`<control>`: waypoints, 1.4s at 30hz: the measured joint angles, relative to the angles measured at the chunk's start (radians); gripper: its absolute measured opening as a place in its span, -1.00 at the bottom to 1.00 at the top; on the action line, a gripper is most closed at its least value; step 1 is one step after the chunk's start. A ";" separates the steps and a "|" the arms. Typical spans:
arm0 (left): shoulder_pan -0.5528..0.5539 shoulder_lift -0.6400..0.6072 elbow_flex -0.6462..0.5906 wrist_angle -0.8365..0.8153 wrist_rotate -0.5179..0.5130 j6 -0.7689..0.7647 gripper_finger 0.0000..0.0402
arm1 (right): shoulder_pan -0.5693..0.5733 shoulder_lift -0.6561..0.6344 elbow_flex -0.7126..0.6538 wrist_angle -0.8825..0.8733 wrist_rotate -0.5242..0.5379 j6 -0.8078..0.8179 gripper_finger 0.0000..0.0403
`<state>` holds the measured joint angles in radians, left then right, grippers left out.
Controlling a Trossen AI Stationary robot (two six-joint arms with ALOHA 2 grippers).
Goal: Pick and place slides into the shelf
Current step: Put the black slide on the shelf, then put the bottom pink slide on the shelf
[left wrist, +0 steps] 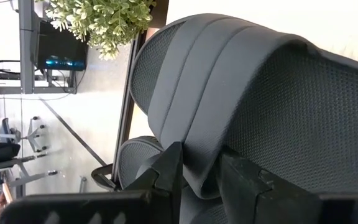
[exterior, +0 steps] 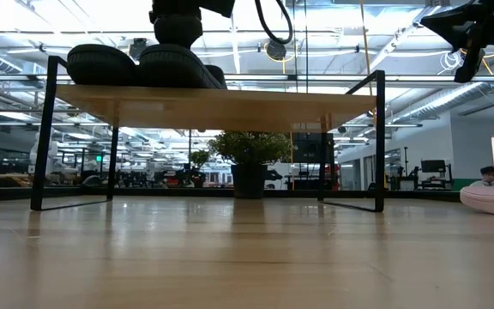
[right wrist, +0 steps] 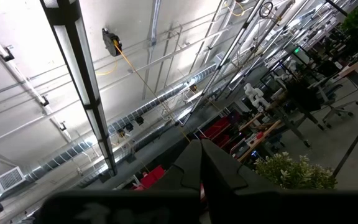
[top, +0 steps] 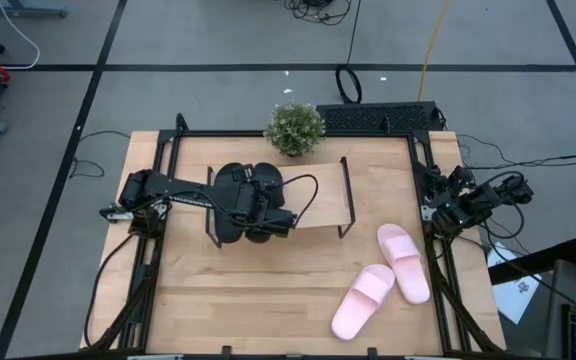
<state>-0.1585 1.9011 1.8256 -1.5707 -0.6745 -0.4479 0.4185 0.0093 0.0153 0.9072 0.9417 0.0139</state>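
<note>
1. High view: we see the left end effector over the left part of the shelf, on the black slides lying there. The pink slides lie on the tabletop at near right. The right end effector waits at the right edge. A plant stands at the far edge.
2. Low view: we note the black pair resting on the shelf board, left side.
3. Left wrist view: fingers clamped on a black slide's strap.
4. Right wrist view: fingers pressed together, holding nothing, pointing at the ceiling.
</note>
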 joint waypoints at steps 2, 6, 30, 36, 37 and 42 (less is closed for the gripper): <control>0.000 0.000 0.000 0.000 0.001 -0.006 -0.57 | 0.000 0.000 0.000 0.000 0.000 0.000 -1.00; 0.000 -0.007 0.000 0.006 0.014 -0.025 -0.57 | 0.000 0.000 0.000 0.000 0.000 0.000 -1.00; -0.022 -0.042 0.000 0.031 0.023 -0.028 0.21 | 0.000 0.000 0.000 -0.004 0.005 0.000 -1.00; -0.047 -0.046 0.004 0.030 0.022 -0.033 0.21 | 0.000 0.000 0.000 -0.004 0.006 0.000 -1.00; -0.054 -0.049 0.014 0.030 0.027 -0.035 0.21 | 0.000 0.000 0.000 -0.004 0.006 0.000 -1.00; -0.095 -0.053 0.154 0.026 0.044 -0.044 0.21 | 0.000 0.000 0.000 -0.004 0.007 0.000 -1.00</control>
<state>-0.2536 1.8481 1.9796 -1.5450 -0.6310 -0.4920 0.4184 0.0093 0.0154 0.9035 0.9485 0.0135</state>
